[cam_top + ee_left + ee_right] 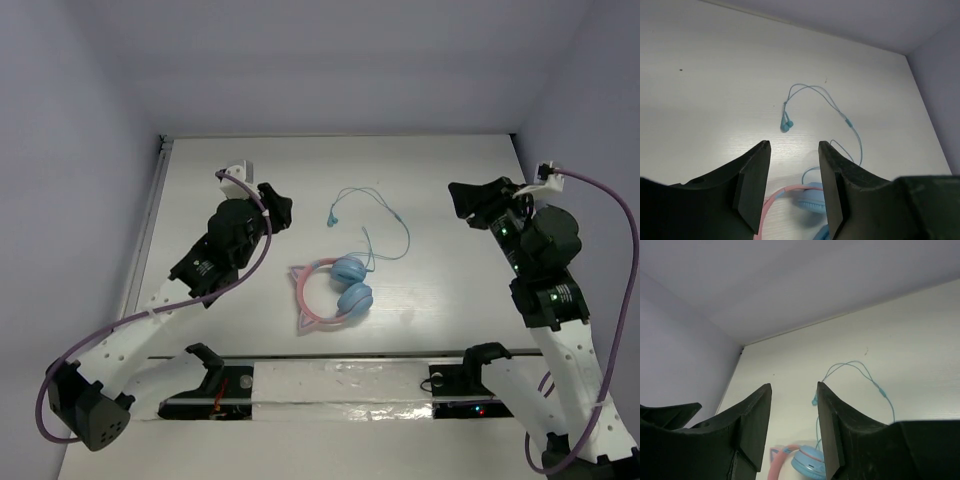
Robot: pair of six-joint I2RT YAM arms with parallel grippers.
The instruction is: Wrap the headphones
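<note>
The headphones (335,288) lie flat near the middle of the table (440,300), with the pink cat-ear headband toward the left arm and the two light-blue ear cups side by side. Their thin blue cable (385,212) runs loose from the cups in a loop toward the far edge and ends in two small earbuds on the bare surface. The left fingers (281,210) hover to the left of the cable loop, spread apart and holding nothing. The right fingers (463,200) hang well off to the right, also parted and empty. The table is white, with pale lavender walls (330,60) on three sides.
</note>
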